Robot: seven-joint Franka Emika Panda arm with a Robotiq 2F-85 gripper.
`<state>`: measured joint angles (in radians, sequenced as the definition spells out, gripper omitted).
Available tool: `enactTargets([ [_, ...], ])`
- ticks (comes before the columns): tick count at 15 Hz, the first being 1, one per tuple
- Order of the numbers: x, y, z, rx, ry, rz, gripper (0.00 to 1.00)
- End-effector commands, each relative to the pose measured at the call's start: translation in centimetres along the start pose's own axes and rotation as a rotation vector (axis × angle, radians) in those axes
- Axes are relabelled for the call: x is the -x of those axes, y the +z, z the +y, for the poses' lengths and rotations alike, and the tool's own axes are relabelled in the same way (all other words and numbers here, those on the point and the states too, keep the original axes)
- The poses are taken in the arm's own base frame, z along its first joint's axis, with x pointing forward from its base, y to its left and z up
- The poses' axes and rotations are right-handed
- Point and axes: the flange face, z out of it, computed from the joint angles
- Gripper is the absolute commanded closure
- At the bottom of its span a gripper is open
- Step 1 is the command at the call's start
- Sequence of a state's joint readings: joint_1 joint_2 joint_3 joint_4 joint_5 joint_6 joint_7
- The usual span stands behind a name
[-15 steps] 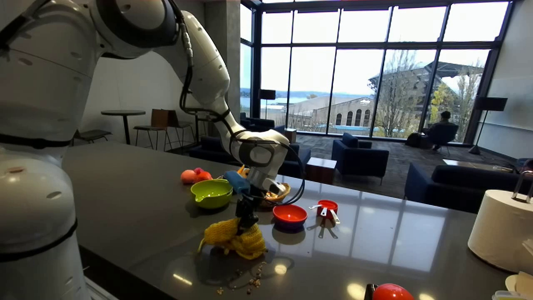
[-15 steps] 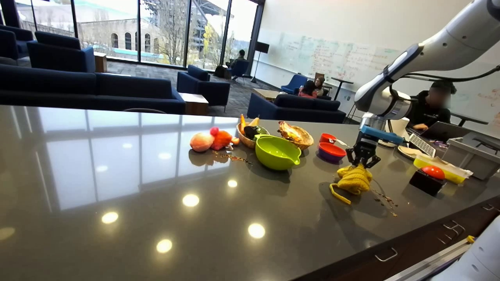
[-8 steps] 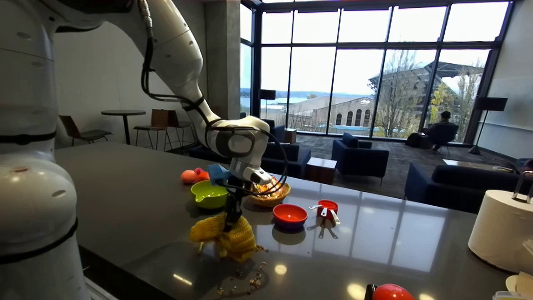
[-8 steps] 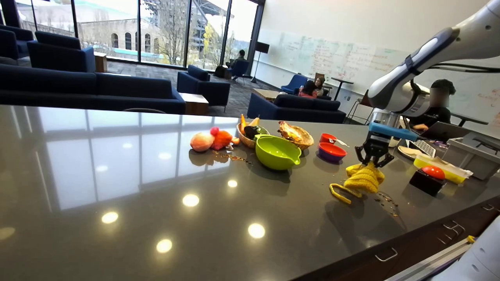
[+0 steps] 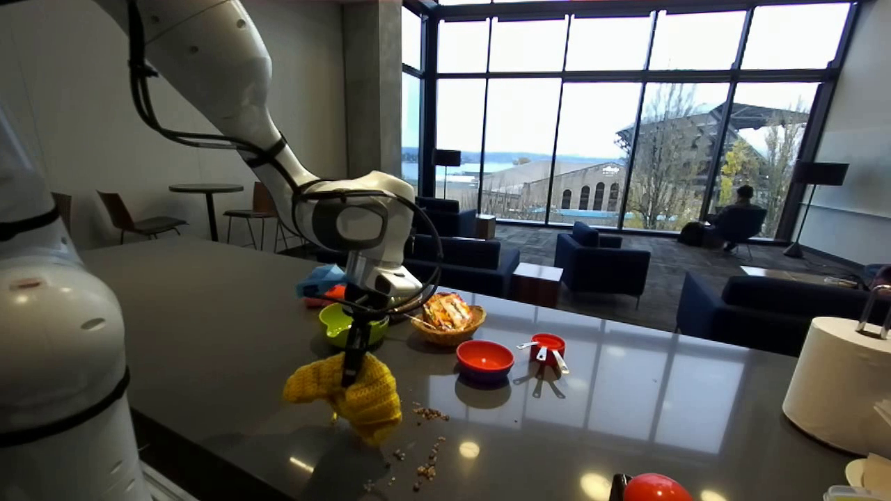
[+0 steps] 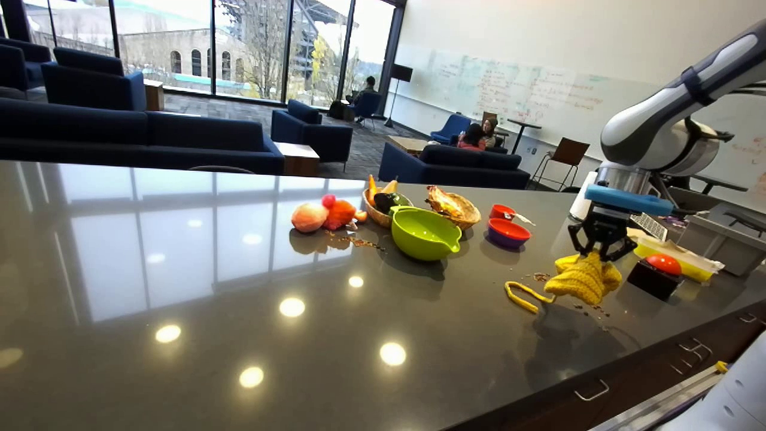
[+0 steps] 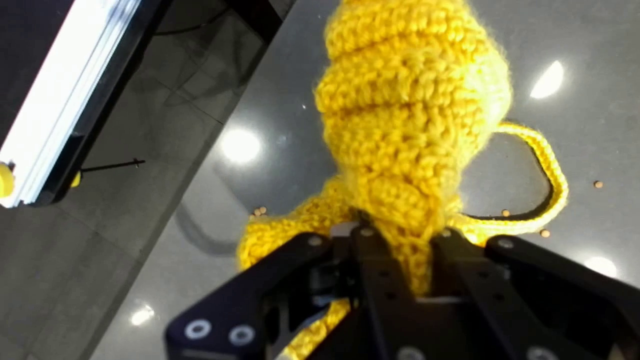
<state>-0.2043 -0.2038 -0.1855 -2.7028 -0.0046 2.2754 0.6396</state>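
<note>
Pinching yellow crocheted piece (image 7: pixel 410 100) between jaws of gripper (image 7: pixel 405 232): already grasped, apparently off counter (image 6: pixel 455 341) save for cord (image 7: pixel 560 187), not yet released

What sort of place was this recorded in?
Probably a shared lounge in an office or campus building: a long dark blue sofa, a written-on whiteboard and tall windows all suggest that.

Open countertop (image 6: pixel 317 359) across the lower left of an exterior view, green bowl (image 6: pixel 425 236) blocking the centre, yellow knitted toy (image 6: pixel 580 278) in the way at right — red-domed box (image 6: pixel 653 279) farther right.
</note>
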Motion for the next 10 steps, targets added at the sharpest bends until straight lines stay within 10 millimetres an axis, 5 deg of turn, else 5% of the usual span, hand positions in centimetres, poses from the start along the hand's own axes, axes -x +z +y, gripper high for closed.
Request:
enactTargets([
  [1,2.2,0.1,2.3,-0.033,0.058,0.018,0.96],
  [10,-0.2,2.3,5.6,-0.010,0.150,-0.095,0.96],
])
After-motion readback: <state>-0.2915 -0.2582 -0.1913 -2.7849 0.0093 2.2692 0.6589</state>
